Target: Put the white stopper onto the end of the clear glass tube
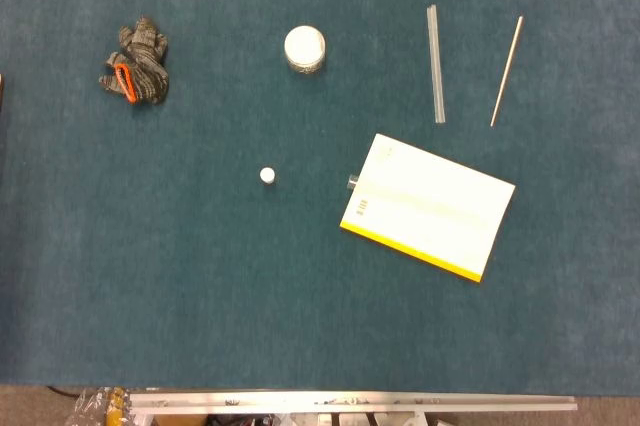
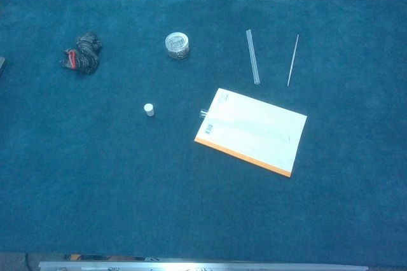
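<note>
Zero hands in either view, so their state can't be told. White stopper [image 1: 267,175] sits mid-table; clear glass tube [image 1: 436,64] near the far edge. Tube likely fragile, slippery: hold mid-length. Stopper light: pinch sides.

The stopper [image 1: 267,175] stands on the surface [image 1: 200,296]; right of it lies the notepad [image 1: 430,206], a tube [image 2: 205,113] under it, one end past its left edge; behind, left to right: glove [image 1: 136,64]; jar [image 1: 304,48]; second tube [image 1: 435,63]; rod [image 1: 506,70].
</note>
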Motion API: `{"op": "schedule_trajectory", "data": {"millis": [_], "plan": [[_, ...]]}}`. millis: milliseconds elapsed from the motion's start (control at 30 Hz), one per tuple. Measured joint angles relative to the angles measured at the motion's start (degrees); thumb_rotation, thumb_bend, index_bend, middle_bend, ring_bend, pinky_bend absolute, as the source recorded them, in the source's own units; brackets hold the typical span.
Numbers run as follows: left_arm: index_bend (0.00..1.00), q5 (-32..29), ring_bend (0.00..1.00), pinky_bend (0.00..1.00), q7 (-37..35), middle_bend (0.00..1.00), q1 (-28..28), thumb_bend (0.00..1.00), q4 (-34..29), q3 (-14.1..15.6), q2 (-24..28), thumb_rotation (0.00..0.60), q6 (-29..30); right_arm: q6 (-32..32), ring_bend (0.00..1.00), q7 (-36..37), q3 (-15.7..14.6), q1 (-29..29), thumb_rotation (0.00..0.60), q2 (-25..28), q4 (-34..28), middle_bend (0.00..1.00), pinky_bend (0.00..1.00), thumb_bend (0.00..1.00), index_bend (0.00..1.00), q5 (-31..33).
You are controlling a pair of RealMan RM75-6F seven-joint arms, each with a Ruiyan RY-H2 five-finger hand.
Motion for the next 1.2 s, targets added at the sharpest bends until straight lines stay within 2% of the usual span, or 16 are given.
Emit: {"op": "schedule_trajectory", "data": {"millis": [600,800,1200], "plan": [[0.28,2.13,0.03,0.08,-2.13,0.24,-1.16,0.34,-0.12,0.85,0.79,0.600,-2.01,-0.64,0.02,0.43,-0.24,0.51,0.600,0.81,-1.53,0.14,0.21,0.29,0.17,-1.35],[0.29,3.96,0.04,0.08,-5.29,0.24,-3.65,0.34,-0.72,1.34,1.74,0.600,-5.96,-2.17,0.02,0.08,-0.17,1.97,0.600,0.97,-2.53,0.14,0.21,0.29,0.17,-2.38],[0.34,6.21,0.04,0.08,-8.56,0.25,-12.47,0.34,-2.10,0.68,0.83,0.600,-16.89,-5.73,0.02,-1.07,0.80,5.33,0.600,2.26,-5.95,0.14,0.21,0.29,0.17,-2.66]]}}
